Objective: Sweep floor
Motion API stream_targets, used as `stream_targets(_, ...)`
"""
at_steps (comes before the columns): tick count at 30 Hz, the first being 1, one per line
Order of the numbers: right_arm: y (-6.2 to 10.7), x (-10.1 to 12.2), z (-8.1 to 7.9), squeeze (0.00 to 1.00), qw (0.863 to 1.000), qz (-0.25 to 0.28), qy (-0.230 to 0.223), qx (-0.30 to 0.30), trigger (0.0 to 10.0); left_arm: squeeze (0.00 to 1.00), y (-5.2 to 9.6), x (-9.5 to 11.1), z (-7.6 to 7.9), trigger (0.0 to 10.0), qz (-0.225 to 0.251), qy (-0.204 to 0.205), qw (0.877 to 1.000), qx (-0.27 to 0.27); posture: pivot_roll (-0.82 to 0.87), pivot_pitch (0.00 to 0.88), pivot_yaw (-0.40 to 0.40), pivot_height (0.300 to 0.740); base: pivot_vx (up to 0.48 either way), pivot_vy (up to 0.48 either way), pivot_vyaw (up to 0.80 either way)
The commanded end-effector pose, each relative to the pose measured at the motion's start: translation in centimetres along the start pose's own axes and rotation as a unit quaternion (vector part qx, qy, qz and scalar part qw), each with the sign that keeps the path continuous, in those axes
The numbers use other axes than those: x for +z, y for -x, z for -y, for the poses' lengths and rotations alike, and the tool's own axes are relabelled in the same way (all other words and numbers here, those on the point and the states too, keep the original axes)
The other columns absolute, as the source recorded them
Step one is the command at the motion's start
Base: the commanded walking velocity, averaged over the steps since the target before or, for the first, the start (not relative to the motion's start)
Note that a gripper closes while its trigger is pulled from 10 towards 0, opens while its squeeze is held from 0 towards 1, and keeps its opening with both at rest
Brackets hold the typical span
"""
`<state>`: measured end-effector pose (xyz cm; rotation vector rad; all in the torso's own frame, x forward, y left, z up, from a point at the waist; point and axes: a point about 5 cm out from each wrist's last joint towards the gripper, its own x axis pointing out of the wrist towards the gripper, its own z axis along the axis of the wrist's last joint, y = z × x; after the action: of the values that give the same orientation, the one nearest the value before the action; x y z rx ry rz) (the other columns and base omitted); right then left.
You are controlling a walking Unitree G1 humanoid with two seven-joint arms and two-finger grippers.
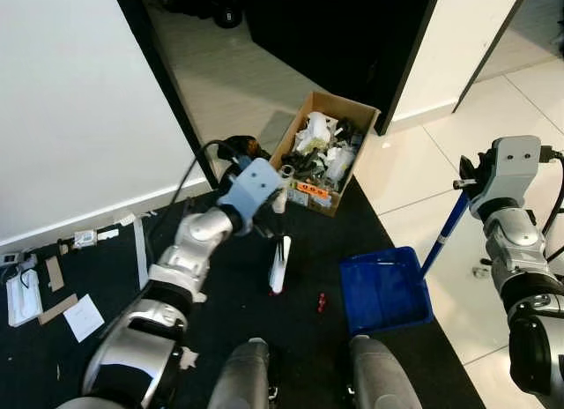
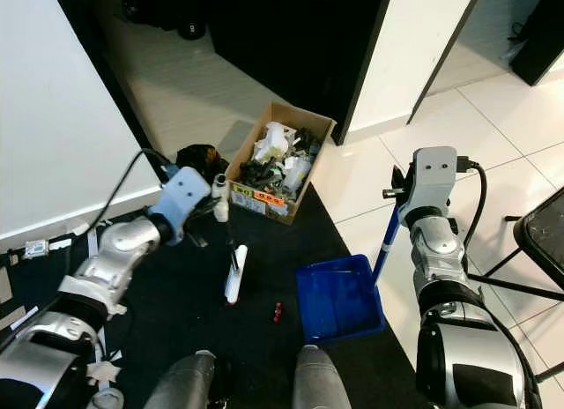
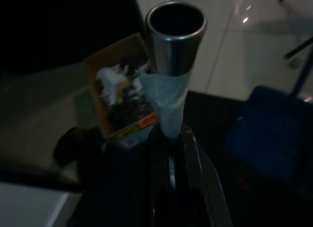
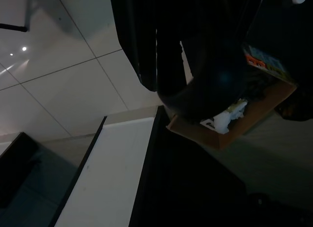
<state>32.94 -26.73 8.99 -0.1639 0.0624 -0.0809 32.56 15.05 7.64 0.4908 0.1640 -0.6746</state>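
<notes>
One red scrap lies unswept on the black floor, just beside the blue dustpan. My left hand clamps the broom, away from the dustpan; my right hand grips the dustpan's handle. Sweeping seems incomplete.

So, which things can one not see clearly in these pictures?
- Right gripper: its wrist housing hides the fingers on the dustpan handle in the eye views; the right wrist view is too dark.
- Small red object on the black mat: too small to identify.
- Contents of the cardboard box: jumbled, and blurred in the left wrist view.
- Broom head: bristles not distinguishable.
</notes>
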Motion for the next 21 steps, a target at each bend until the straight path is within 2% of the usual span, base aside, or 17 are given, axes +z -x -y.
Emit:
stream_targets(1, -0.1, 0.1, -0.3, 0.0, 1.0, 0.004, 0.006, 0.003, 10.0, 0.0, 1.3, -3.2, 0.5, 10.0, -0.077, -0.003, 0.997, -0.013, 0.03, 0.142, 0.02, 0.74, 0.0, 0.0, 0.0)
stream_targets(3, -0.1, -0.1, -0.5, 0.0, 1.0, -0.002, 0.007, 0.004, 10.0, 0.0, 2.3, -3.8, -0.4, 10.0, -0.089, -0.019, 0.996, -0.011, 0.04, 0.143, 0.019, 0.74, 0.0, 0.0, 0.0)
stream_targets(7, 0.0, -0.3, -0.6, 0.0, 1.0, -0.007, 0.009, 0.004, 10.0, 0.0, 3.0, -4.1, -1.0, 10.0, -0.097, -0.035, 0.994, -0.018, 0.04, 0.142, 0.021, 0.74, 0.0, 0.0, 0.0)
stream_targets(9, 0.0, -0.4, -0.7, 0.0, 1.0, -0.01, 0.01, 0.001, 10.0, 0.0, 3.5, -4.4, -1.1, 10.0, -0.102, -0.057, 0.993, -0.035, 0.04, 0.141, 0.023, 0.74, 0.0, 0.0, 0.0)
stream_targets(12, 0.0, -0.5, -0.8, 0.0, 1.0, -0.011, 0.009, 0.0, 10.0, 0.0, 3.6, -4.4, -1.2, 10.0, -0.1, -0.083, 0.991, -0.036, 0.04, 0.142, 0.029, 0.74, 0.0, 0.0, 0.0)
stream_targets(16, 0.1, -0.6, -1.0, 0.0, 1.0, -0.011, 0.009, -0.001, 10.0, 0.0, 3.6, -4.2, -1.3, 10.0, -0.094, -0.091, 0.991, -0.031, 0.04, 0.142, 0.031, 0.74, 0.0, 0.0, 0.0)
stream_targets(19, 0.1, -0.8, -1.2, 0.0, 1.0, -0.012, 0.008, 0.0, 10.0, 0.0, 3.6, -4.2, -1.2, 10.0, -0.095, -0.121, 0.987, -0.049, 0.04, 0.143, 0.032, 0.74, 0.0, 0.0, 0.0)
stream_targets(21, 0.2, -0.8, -1.2, 0.0, 1.0, -0.012, 0.008, 0.0, 10.0, 0.0, 3.7, -4.2, -1.1, 10.0, -0.096, -0.127, 0.986, -0.053, 0.04, 0.143, 0.032, 0.74, 0.0, 0.0, 0.0)
